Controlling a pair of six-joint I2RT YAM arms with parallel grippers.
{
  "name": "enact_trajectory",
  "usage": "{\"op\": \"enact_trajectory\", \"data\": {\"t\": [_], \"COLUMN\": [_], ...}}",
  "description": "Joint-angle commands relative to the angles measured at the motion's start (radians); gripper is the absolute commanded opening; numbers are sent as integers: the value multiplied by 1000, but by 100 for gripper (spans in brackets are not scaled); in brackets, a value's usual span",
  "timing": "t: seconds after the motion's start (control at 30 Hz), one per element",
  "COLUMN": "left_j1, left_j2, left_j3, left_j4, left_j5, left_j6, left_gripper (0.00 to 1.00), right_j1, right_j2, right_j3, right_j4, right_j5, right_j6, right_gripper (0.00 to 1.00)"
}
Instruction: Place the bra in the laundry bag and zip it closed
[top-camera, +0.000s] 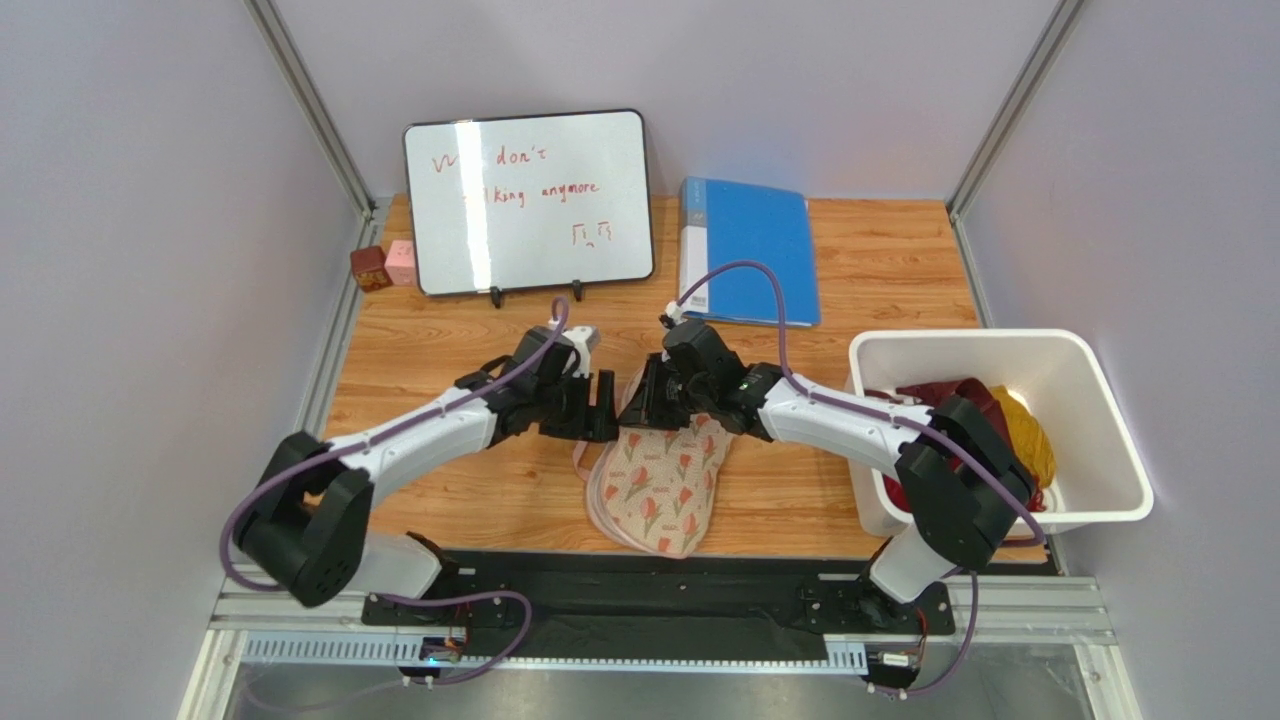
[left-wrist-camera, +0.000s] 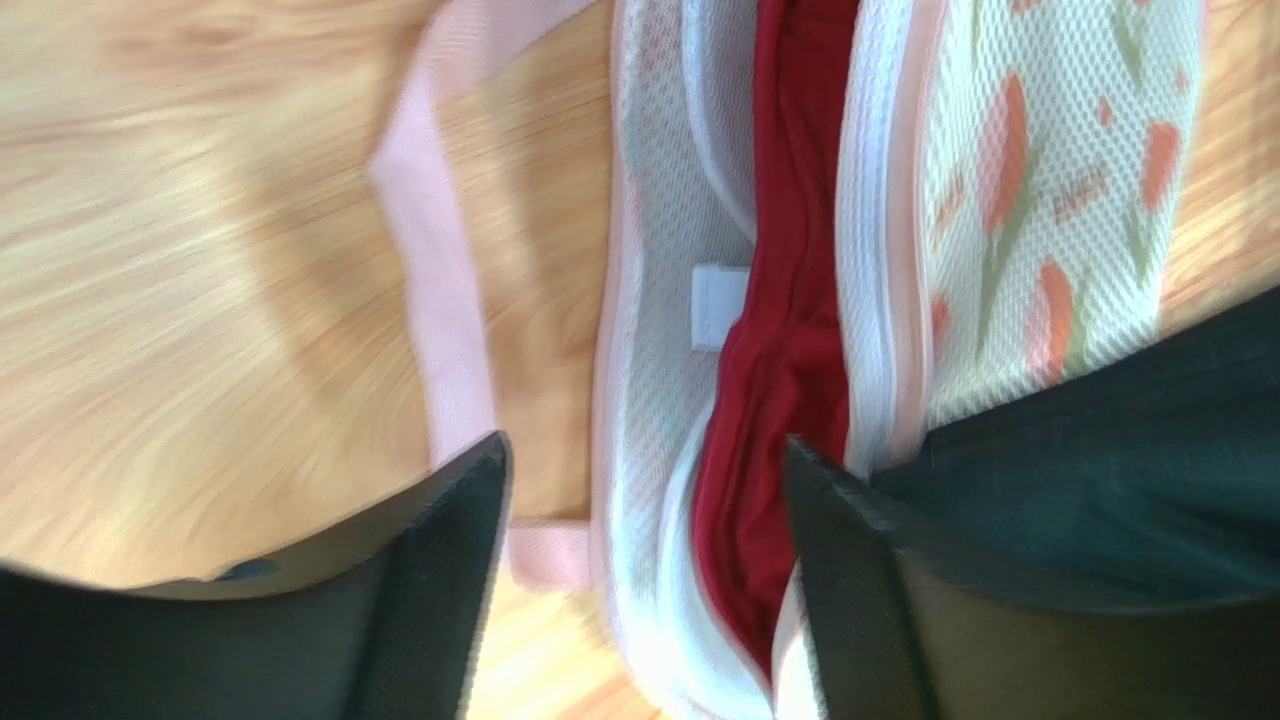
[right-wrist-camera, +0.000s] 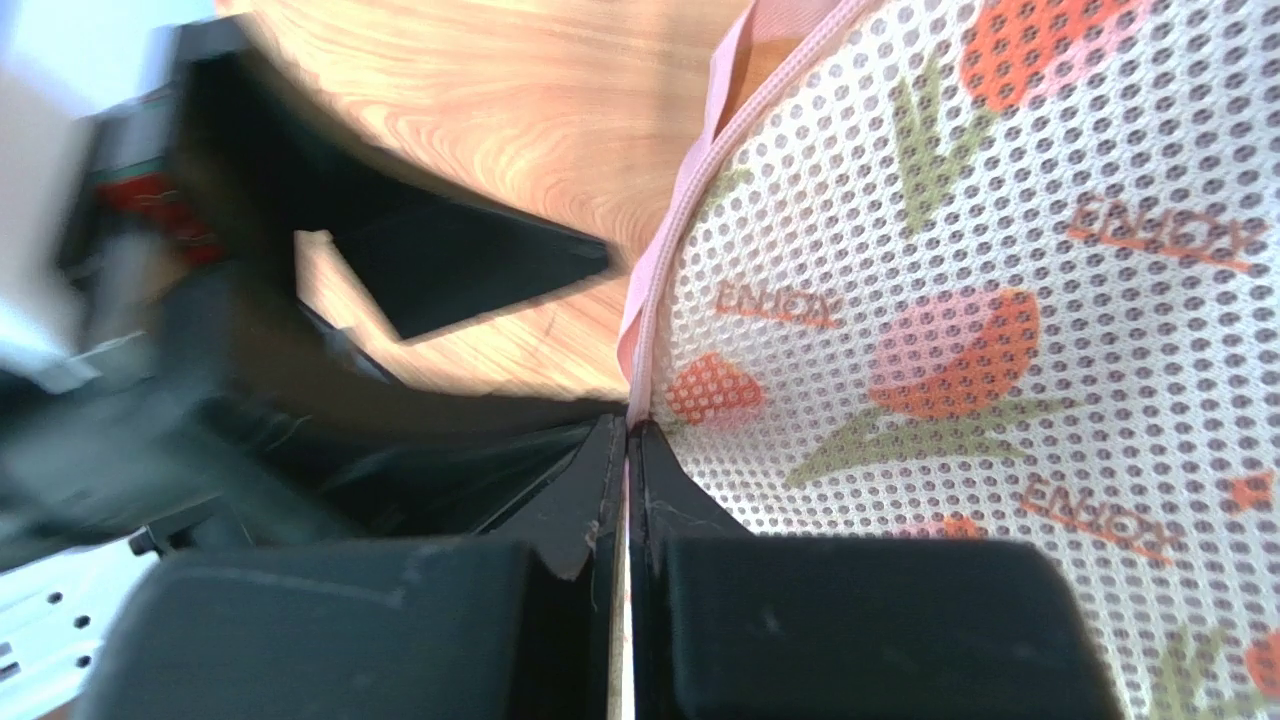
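The laundry bag (top-camera: 661, 488) lies flat on the table between the arms, tulip print up. In the left wrist view its mouth gapes, and the dark red bra (left-wrist-camera: 781, 345) lies inside between the pale lining (left-wrist-camera: 661, 300) and the printed side (left-wrist-camera: 1052, 180). My left gripper (left-wrist-camera: 646, 443) is open just above that opening, one finger over the wood and the other by the printed side. My right gripper (right-wrist-camera: 627, 428) is shut on the bag's pink zipper trim (right-wrist-camera: 676, 225) at the far end. Both grippers (top-camera: 606, 408) (top-camera: 643, 402) nearly touch there.
A pink strap loop (left-wrist-camera: 436, 285) of the bag trails on the wood. A white bin (top-camera: 1104, 435) with red and yellow clothes stands at the right. A whiteboard (top-camera: 528, 200), a blue folder (top-camera: 748, 248) and small blocks (top-camera: 383, 266) are at the back.
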Motion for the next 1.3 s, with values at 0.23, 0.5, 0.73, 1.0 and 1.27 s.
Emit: {"op": "enact_trajectory", "data": {"t": [0.23, 0.5, 0.73, 1.0, 1.27], "left_j1": [-21, -41, -41, -40, -38], "left_j2": [-333, -330, -255, -161, -175], "left_j3": [-97, -203, -182, -170, -202], "left_j4": [40, 83, 97, 91, 83], "left_j5": [210, 160, 138, 70, -49], "left_j6": [-32, -77, -40, -54, -54], "left_gripper": [73, 73, 58, 0, 0], "right_j1": [-10, -10, -10, -16, -39], "right_j2": [-12, -6, -4, -3, -56], "right_j3": [33, 39, 50, 54, 58], "right_j4": [53, 57, 59, 50, -162], "right_j5": [13, -10, -25, -46, -48], "right_j6": [24, 34, 39, 11, -252], "right_gripper": [0, 0, 0, 0, 31]}}
